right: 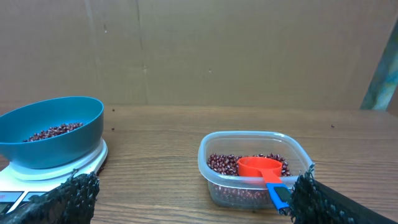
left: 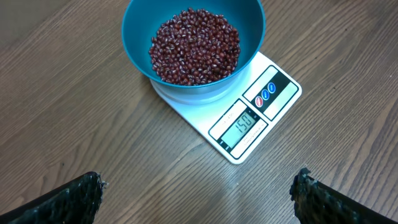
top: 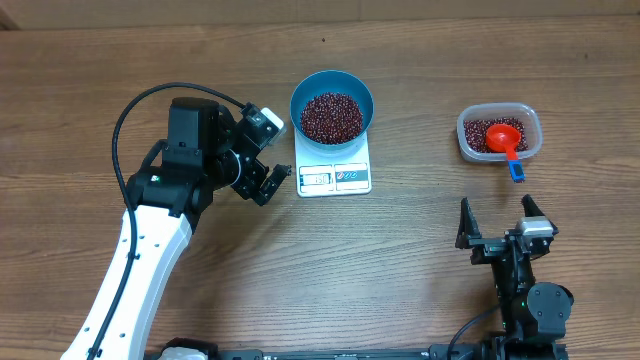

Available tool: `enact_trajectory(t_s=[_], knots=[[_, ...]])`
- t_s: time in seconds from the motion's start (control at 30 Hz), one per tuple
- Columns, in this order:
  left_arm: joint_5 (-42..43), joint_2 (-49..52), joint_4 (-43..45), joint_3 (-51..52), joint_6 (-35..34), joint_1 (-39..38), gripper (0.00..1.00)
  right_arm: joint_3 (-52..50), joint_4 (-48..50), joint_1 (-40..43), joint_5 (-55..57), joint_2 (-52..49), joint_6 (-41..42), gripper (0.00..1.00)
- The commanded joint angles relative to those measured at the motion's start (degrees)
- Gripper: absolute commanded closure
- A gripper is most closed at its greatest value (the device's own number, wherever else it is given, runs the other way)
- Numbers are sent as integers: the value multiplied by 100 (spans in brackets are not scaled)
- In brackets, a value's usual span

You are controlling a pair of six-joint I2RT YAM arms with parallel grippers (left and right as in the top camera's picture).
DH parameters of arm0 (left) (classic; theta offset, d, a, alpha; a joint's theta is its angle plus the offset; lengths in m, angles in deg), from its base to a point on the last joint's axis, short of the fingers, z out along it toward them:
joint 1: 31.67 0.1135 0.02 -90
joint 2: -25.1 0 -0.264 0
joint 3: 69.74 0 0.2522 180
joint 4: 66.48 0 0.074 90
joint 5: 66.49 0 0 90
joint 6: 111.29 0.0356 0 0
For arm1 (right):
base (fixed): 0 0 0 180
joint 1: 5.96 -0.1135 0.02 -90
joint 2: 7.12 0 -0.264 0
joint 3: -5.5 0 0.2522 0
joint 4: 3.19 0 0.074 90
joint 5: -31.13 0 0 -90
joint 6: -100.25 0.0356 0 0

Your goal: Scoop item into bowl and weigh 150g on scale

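Overhead | blue bowl [top: 299,100] of beans [top: 332,117] sits on scale [top: 335,178] | left gripper [top: 272,185] wide apart, empty | right gripper [top: 496,208] wide apart, empty | red scoop [top: 504,136] in tub [top: 468,150]

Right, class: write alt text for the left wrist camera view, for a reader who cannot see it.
A blue bowl of red-brown beans sits on a white scale whose display seems to read 150. The left pincer is open and empty, its fingertips at the bottom corners, above a wooden table.
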Motion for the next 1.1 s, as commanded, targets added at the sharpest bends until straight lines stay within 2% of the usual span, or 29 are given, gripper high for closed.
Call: enact_trajectory(t_s=[0.0,0.57,0.77,0.83,1.0,1.07], knots=[[98,26,2,-118,66,22,0,-61,15,-35,-2,46,11,0],[-92,15,-142,-94,66,24,1,-61,15,-35,-2,46,11,0],[4,-481,186,341,31,26,0,-61,15,-35,-2,46,11,0],[-138,-831,560,592,-221,26,0,-61,15,-35,-2,46,11,0],[-1958,-1930,2227,1738,-2013,26,0,-61,15,-35,-2,46,11,0],[-2133,-2308,2750,2214,-2153,26,1,-61,15,-35,-4,46,11,0]])
